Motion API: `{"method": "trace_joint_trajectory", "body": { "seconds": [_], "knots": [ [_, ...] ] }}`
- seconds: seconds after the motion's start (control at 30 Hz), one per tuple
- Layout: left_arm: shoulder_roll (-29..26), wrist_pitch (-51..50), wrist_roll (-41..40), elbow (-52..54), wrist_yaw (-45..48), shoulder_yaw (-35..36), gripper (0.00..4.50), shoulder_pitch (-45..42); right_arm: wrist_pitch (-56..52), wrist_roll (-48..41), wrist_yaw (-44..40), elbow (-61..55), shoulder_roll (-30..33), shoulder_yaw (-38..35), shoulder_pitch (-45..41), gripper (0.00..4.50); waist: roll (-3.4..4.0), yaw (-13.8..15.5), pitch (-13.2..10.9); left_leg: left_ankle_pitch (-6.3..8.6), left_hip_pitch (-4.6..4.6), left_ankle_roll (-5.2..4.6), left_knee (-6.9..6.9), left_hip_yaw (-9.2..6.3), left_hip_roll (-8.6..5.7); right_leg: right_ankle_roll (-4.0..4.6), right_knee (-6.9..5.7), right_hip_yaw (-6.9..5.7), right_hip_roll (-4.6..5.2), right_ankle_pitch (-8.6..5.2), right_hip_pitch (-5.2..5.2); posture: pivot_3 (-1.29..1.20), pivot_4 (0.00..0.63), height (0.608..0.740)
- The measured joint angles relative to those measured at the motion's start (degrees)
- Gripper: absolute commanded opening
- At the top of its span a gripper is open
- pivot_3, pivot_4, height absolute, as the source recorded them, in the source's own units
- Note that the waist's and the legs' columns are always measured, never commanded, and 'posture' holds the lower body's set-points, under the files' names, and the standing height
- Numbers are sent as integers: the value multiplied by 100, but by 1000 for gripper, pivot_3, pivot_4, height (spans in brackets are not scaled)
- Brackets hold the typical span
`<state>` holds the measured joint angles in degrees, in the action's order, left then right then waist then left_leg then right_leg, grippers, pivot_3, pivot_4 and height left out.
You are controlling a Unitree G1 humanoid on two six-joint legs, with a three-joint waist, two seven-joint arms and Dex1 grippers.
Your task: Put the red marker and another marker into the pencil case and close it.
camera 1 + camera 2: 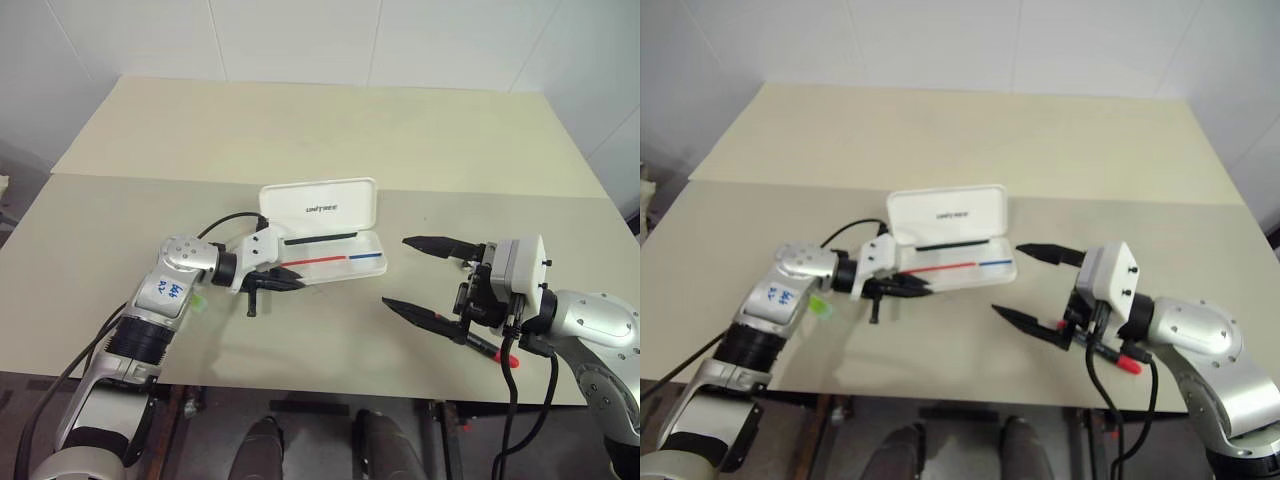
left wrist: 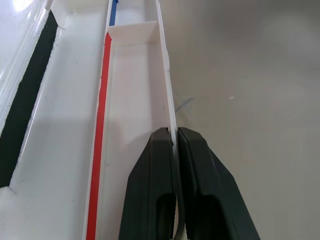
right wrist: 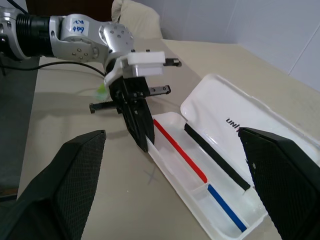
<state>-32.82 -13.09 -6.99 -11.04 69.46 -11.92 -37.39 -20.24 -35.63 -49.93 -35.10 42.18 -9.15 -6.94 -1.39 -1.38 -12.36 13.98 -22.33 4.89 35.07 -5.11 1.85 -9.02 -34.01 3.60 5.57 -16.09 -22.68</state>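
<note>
Left fingers (image 2: pixel 165 190) pinched tight on the near wall of the pencil case (image 1: pixel 340 255), one finger inside the tray, one outside, thin white rim clamped between. Right fingers (image 3: pixel 80 170) spread wide, grasping nothing, hovering above the table (image 1: pixel 300 130) just right of the case. Pencil case lying open mid-table, lid (image 1: pixel 318 207) propped up at the back with small dark lettering, tray facing up with a red-and-blue stripe along the front compartment and a black strip behind. Tray looks bare otherwise, no marker inside. Red marker (image 1: pixel 1122 362) near the table's front edge under the right gripper (image 1: pixel 425 280), red cap end poking out below the wrist, barrel mostly hidden. Green highlighter (image 1: pixel 820 306) on the table beside the left forearm, mostly covered by the arm, well left of the case. Left gripper (image 3: pixel 140 122) angled down at the case's left end.
</note>
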Motion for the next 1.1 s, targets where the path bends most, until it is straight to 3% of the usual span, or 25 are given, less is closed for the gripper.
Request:
{"method": "trace_joint_trajectory", "body": {
  "seconds": [0.23,0.43,0.87,1.07,1.1],
  "knots": [
    [-269,-3,-77,789,398,-98,19,366,1,-1,-67,114,25,-26,5,4500,0,-19,0,0,2,0,-2,0,0,4,-2,0,0,-2,-1,0,150,740],
    [-310,73,-27,844,352,-247,19,649,-10,-13,-60,113,26,-27,1,4500,0,-12,0,0,1,0,3,0,0,20,-2,0,0,-10,-1,0,150,740],
    [65,-155,88,854,-56,-473,19,615,-157,-73,4,16,31,-30,0,4500,0,70,0,-1,1,0,8,0,-1,20,-3,0,0,-10,1,0,150,740],
    [181,-184,104,845,-66,-610,1670,541,-225,-90,50,-30,31,-29,-100,4500,0,125,0,-1,-1,0,8,0,0,21,0,0,0,-11,1,0,150,740],
    [178,-169,103,846,-67,-609,1670,534,-228,-90,53,-30,30,-29,-108,4500,0,124,0,-1,0,0,7,0,0,20,0,0,0,-11,1,0,150,740]
  ]
}}
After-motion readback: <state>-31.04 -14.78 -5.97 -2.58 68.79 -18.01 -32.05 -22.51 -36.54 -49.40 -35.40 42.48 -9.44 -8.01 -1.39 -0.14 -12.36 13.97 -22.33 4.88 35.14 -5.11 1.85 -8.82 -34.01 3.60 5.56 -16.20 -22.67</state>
